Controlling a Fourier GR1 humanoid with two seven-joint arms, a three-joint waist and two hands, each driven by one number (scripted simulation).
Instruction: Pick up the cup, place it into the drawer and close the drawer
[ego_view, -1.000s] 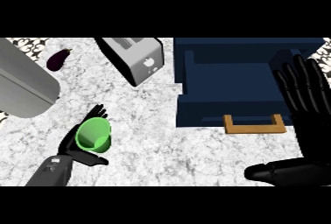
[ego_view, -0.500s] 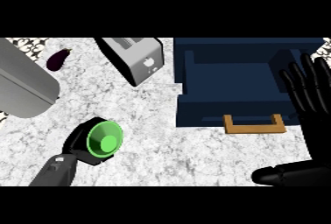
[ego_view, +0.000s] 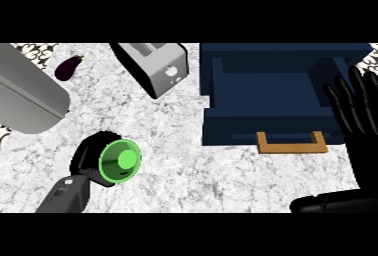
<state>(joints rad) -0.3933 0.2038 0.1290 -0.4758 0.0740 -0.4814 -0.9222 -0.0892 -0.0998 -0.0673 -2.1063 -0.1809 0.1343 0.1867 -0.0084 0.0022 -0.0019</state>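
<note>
**A:** What is nearest?

**B:** At the near left, the left hand (ego_view: 92, 162) is curled round the green cup (ego_view: 120, 161). The cup's round mouth faces up toward the view, and the black fingers wrap its far and left sides. The grey forearm comes in from the near edge below it.

**A:** And the right hand?

**B:** The right hand (ego_view: 354, 112) shows at the right edge, fingers straight, spread and pointing far. It holds nothing. Whether it touches the drawer's right side, I cannot tell.

**A:** Where is the drawer?

**B:** Far right. The drawer (ego_view: 273, 127) is dark blue, box-shaped and pulled open, with a tan handle (ego_view: 291, 143) on its near face. The cup is well apart from it, to the left.

**A:** The surface?

**B:** A counter (ego_view: 192, 170) of mottled white and grey stone. Farther off, a silver toaster (ego_view: 153, 65) stands tilted; at the far left lie a dark purple eggplant (ego_view: 68, 67) and a big grey rounded shape (ego_view: 26, 97).
</note>
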